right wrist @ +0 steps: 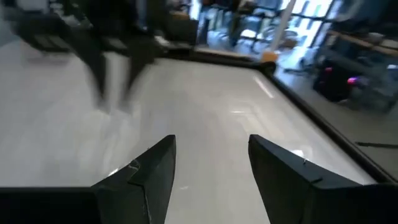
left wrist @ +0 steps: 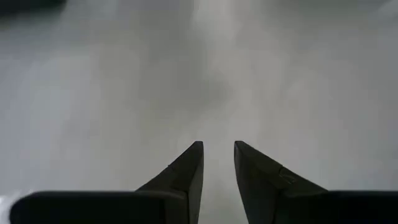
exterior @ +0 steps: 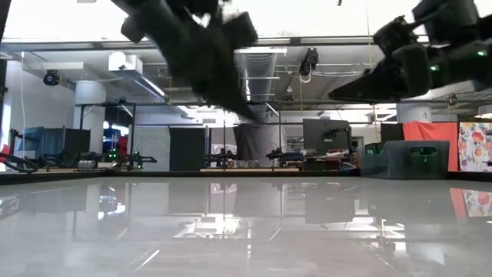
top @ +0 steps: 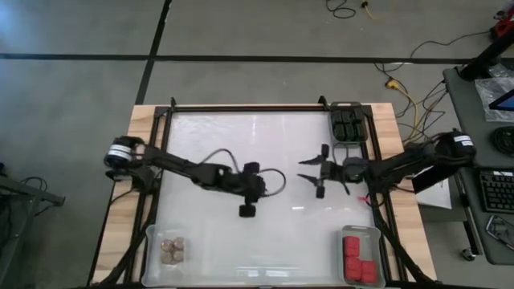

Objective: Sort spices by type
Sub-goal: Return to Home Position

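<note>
Sorting looks finished, with every jar in view binned and the bench (top: 265, 136) bare between the arms. The step in hand appears to be the retreat to rest, which calls for both arms to fold back clear of the bins. The left end effector (top: 246, 211) hangs over mid-bench, fingers narrowly parted and empty; the right end effector (top: 307, 169) faces it, partly open, holding nothing. Brown-lidded jars (top: 172, 250), four visible, sit in the left corner bin (top: 149, 241); red-topped jars (top: 358, 258), about three, in the right corner bin (top: 376, 234); black jars (top: 348, 124), too dark to count, in the far right bin (top: 348, 105)
</note>
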`<action>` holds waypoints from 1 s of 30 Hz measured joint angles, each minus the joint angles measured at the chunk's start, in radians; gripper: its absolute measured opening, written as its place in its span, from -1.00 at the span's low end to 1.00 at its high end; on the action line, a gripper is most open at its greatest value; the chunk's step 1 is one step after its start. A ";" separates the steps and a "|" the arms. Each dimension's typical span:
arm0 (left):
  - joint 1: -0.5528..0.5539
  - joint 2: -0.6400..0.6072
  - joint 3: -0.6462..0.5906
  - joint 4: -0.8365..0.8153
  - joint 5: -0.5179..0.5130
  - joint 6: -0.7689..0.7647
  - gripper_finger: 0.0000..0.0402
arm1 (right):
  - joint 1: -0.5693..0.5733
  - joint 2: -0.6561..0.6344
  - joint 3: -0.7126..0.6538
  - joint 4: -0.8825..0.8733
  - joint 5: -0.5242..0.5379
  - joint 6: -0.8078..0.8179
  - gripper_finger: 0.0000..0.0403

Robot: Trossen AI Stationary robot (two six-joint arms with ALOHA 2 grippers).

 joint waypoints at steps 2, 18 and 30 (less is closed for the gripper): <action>0.017 -0.063 -0.058 0.103 0.105 0.026 -0.63 | 0.000 -0.039 -0.030 0.004 0.027 0.019 -0.06; 0.111 -0.754 -0.534 0.301 0.081 -0.052 -0.63 | 0.000 -0.166 -0.127 -0.005 0.063 0.109 -0.11; 0.113 -0.926 -0.574 0.155 0.130 -0.192 -0.63 | 0.000 -0.642 -0.130 -0.537 0.070 0.023 -0.31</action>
